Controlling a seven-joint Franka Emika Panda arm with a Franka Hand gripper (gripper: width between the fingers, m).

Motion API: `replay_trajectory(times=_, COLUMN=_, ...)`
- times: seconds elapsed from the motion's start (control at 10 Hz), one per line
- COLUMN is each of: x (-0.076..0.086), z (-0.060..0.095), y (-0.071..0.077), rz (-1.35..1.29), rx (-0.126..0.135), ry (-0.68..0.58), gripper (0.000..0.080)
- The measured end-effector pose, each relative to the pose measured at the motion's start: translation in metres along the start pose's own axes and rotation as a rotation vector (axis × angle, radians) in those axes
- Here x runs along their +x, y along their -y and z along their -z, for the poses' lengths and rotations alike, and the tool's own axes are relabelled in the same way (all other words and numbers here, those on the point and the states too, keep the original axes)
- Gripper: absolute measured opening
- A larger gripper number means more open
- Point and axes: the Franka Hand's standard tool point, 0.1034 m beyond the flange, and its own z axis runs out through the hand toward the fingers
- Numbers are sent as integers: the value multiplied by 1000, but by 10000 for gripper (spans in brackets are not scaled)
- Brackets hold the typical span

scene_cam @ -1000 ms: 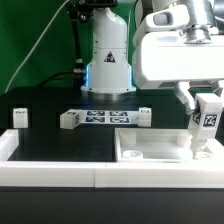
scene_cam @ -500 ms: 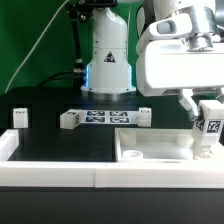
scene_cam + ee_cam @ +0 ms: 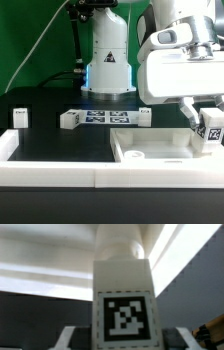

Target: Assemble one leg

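Indoors, black table (image 3: 60, 140), green backdrop (image 3: 25, 40), leg (image 3: 211, 130) gripped

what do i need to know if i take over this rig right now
tool: shut on the leg, with the leg's tag facing the wrist camera.
leg: held at the exterior view's right edge, over the right end of the flat white square part and leaning a little. whether its lower end touches that part is hidden.
small white pieces: two at the ends of the marker board, one farther to the exterior view's left, all loose on the table.
done: leg picked up and brought to the square part.
left: probably straighten it, join it to the part, then release.
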Motion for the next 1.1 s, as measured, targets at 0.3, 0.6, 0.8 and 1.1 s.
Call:
replay_trajectory(times=0.3, x=1, z=0, y=0, rz=-1, rx=-1, ry=-11, gripper=292)
replay_trajectory(times=0.6, x=-2, z=-2, y=0, rz=1, rx=2, ry=16, gripper=493)
replay_trajectory(times=0.8, x=-3, z=-2, y=0, rz=3, rx=3, ry=17, gripper=615)
replay_trajectory(times=1.1, x=-3, z=-2, y=0, rz=5, rx=3, ry=18, gripper=648)
